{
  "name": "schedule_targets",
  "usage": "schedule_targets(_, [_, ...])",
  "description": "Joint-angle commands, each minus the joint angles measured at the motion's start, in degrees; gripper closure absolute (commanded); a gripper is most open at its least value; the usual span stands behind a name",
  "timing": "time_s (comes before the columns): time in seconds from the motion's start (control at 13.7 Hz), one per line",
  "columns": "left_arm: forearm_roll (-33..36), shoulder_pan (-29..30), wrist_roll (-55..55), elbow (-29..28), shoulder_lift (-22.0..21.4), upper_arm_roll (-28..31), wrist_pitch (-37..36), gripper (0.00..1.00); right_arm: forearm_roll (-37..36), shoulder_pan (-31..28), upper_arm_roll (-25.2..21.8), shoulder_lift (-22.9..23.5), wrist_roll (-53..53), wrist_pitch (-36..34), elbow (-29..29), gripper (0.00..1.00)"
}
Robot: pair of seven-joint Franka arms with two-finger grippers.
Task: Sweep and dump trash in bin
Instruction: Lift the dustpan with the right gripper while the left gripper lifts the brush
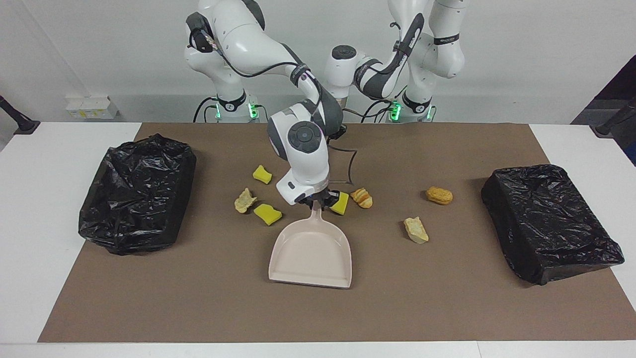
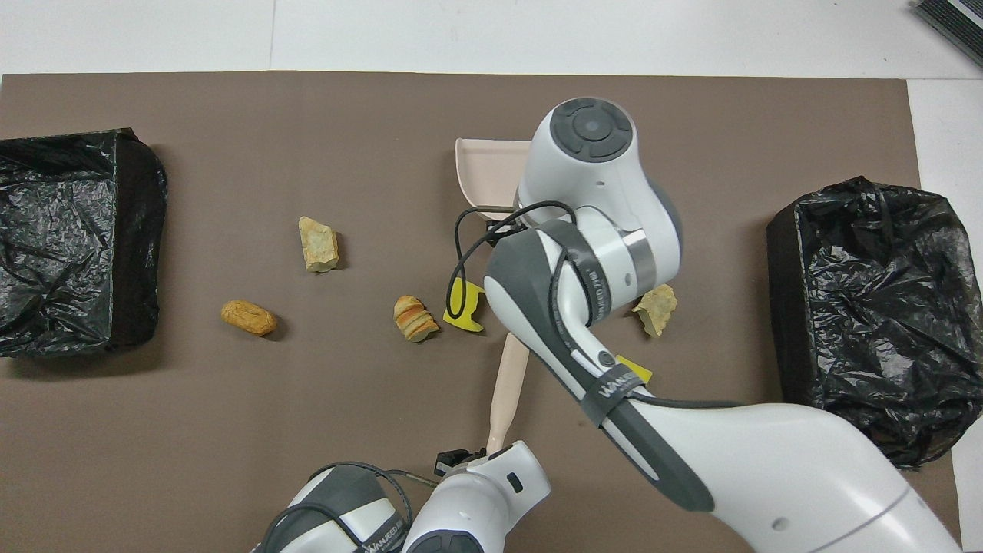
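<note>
Bright, even light falls from above; both views are sharp. Soft short shadows sit under the right tool (image 1: pixel 316 202) and dustpan (image 1: pixel 310 256). Bin liners (image 1: pixel 136 191) show glossy glare.

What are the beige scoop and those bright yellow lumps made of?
The dustpan looks like moulded plastic: smooth, matte, one even beige piece. The yellow chunks look like sponge foam, with a dull surface and rough, torn-looking edges, though that is only a guess.

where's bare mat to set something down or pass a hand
Bare mat runs along the edge farthest from the robots, past the dustpan mouth, between the two bags. Another free patch lies near the robots at the left arm's end. It is crowded around the right end effector and the trash.
</note>
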Motion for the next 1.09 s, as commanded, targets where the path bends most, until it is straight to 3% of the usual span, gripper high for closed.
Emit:
schedule_targets(0.0, [1.24, -0.25, -1.3, 0.13, -4.14, 0.51, -7.35, 1.0, -0.9, -3.5, 0.38, -6.76, -9.09, -7.02, -1.2, 1.0])
schedule_targets(0.29, [1.16, 3.25, -1.48, 1.18, -10.11, 0.6, -18.51, 1.0, -5.45, -7.89, 0.03, -12.39, -26.91, -16.26, -1.37, 1.0])
schedule_targets(0.51, [2.29, 10.45, -1.21, 5.74, -11.27, 0.6, -27.21, 1.0, -8.64, -10.97, 0.12, -14.77, -47.12, -21.19, -1.64, 1.0])
schedule_targets(0.8, [8.52, 20.73, -0.43, 9.53, -10.22, 0.51, -29.97, 1.0, -10.65, -12.38, 0.12, -16.35, -69.18, -19.63, -5.41, 1.0])
schedule_targets(1.02, [10.55, 28.11, 5.27, 11.37, -7.5, 0.51, -29.79, 1.0, -13.03, -11.69, 0.21, -17.67, -77.05, -15.95, -11.81, 1.0])
